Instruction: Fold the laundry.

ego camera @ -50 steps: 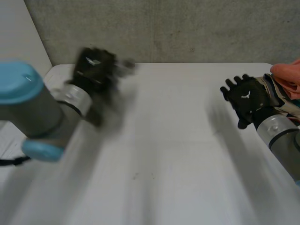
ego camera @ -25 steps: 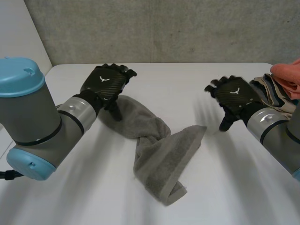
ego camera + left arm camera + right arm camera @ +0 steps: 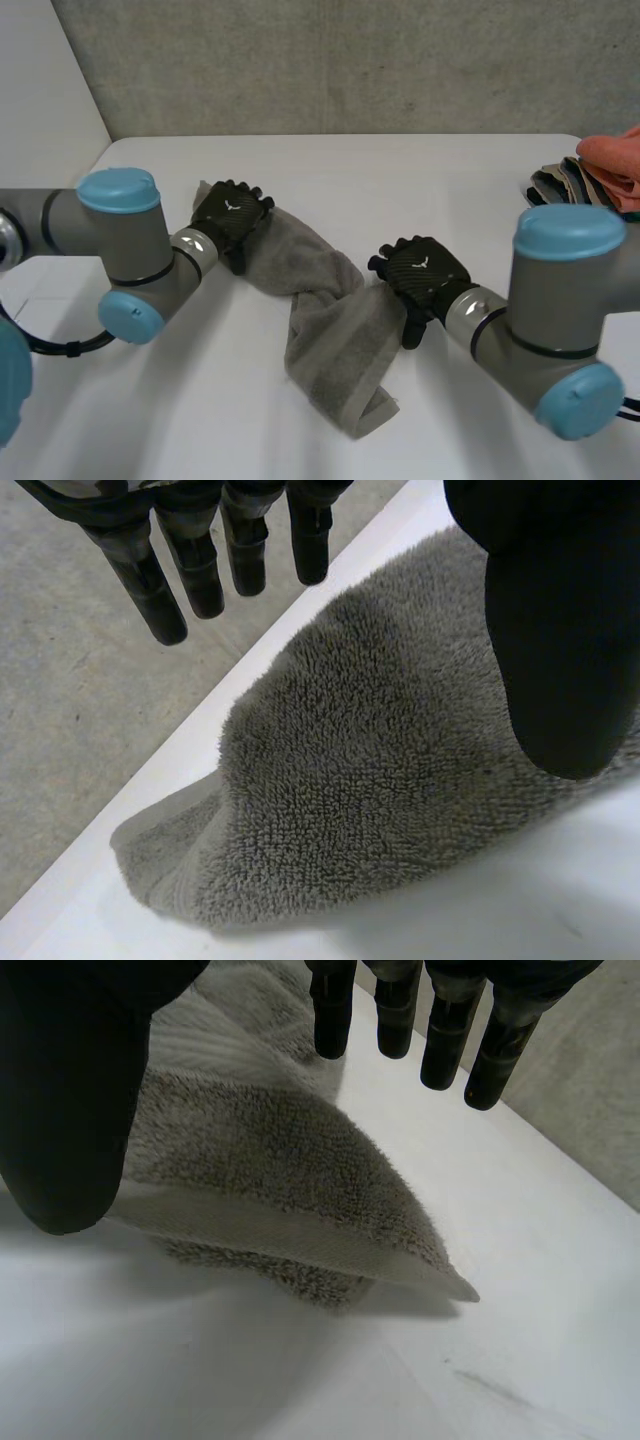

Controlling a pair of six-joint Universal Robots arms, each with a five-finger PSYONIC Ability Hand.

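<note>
A grey towel [image 3: 330, 340] lies twisted and bunched on the white table [image 3: 400, 180], running from the far left toward the front middle. My left hand [image 3: 232, 212] hovers over its far-left end, fingers straight and thumb apart. In the left wrist view that rounded towel end [image 3: 370, 780] lies under the palm, between the fingers [image 3: 150, 575] and the thumb, with nothing gripped. My right hand [image 3: 420, 272] is at the towel's right corner. In the right wrist view that pointed corner [image 3: 300, 1210] lies below the straight fingers [image 3: 400, 1010], ungripped.
A pile of laundry sits at the table's far right edge, with an orange cloth [image 3: 612, 160] on top of darker striped pieces [image 3: 560, 185]. A grey wall runs behind the table. The table's left edge is close behind my left arm.
A second ago the table was bare and my left hand was swinging fast. The towel then lay on the table, and both hands have come down to its two ends.
</note>
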